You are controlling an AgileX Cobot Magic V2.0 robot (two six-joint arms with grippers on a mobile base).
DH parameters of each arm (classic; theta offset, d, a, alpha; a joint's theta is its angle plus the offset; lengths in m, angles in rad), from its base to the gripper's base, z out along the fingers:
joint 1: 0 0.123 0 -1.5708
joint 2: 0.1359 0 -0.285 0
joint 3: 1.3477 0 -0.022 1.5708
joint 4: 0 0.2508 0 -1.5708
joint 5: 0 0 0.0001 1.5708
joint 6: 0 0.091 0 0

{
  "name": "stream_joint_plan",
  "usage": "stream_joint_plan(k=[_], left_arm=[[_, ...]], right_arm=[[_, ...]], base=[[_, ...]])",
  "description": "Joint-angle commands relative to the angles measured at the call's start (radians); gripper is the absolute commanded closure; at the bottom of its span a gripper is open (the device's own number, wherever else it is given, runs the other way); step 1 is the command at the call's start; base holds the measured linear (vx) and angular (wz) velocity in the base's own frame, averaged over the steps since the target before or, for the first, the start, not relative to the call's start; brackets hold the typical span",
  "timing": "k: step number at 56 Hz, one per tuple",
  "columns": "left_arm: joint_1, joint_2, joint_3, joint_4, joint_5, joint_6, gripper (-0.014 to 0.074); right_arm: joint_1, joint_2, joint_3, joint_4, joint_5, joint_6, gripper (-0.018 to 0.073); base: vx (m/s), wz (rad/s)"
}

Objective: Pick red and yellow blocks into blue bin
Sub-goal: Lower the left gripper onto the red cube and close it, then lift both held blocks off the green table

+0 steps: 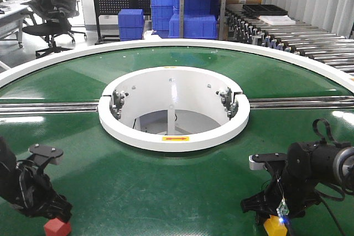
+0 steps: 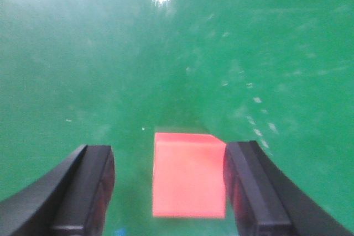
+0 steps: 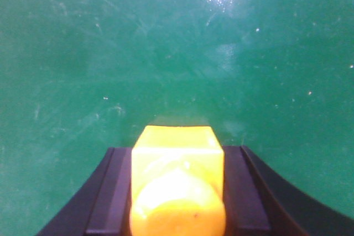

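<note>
Green counter fills most of the front view, and a white ring sits in its middle.

Low on the left, the left pincer is still above the counter and stands wide. The red cube sits on the green below its two black fingers. In the left wrist view the cube appears close to one finger. A clear strip of green shows between the cube and the other finger, so the cube is not squeezed.

Low on the right, the right pincer is narrow and closed on the yellow brick. Both of its black fingers lie flat on the brick's sides, and no green shows between them and the brick. A round stud on the brick faces the camera and shines bright. I cannot tell if the brick rests on the counter or is a bit above it.

The two blocks are well apart, one near each front corner of the view. Blue crates are stacked far behind the counter.
</note>
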State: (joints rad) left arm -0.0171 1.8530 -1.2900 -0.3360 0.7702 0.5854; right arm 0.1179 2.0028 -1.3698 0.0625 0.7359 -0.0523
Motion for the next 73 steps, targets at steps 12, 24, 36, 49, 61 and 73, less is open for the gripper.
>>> stream_joint_plan(k=[12,24,36,49,61,73], left_arm=[[-0.001,-0.087,-0.026,-0.044,0.022,0.012,0.0058],[-0.001,-0.083,-0.026,-0.046,0.035,0.024,0.0058],[-0.001,-0.053,-0.026,-0.046,0.034,0.020,0.0058],[-0.028,-0.006,-0.026,-0.044,0.030,0.022,0.0058],[-0.043,0.045,-0.026,-0.040,0.016,-0.002,0.0082],[-0.043,0.052,-0.026,-0.008,0.004,-0.021,0.0378]], right_arm=[[0.001,-0.054,-0.028,-0.002,-0.031,-0.009,0.0569],[0.001,-0.054,-0.028,-0.002,-0.031,-0.009,0.0569],[0.001,-0.054,-0.028,-0.002,-0.031,-0.009,0.0569],[0.001,-0.054,-0.028,-0.002,-0.033,-0.009,0.0569],[0.001,-0.054,-0.028,-0.002,-0.034,-0.009,0.0569],[0.001,-0.054,-0.028,-0.002,-0.034,-0.009,0.0569]], base=[[0.00,0.00],[0.00,0.00],[0.00,0.00],[0.00,0.00],[0.00,0.00],[0.00,0.00]])
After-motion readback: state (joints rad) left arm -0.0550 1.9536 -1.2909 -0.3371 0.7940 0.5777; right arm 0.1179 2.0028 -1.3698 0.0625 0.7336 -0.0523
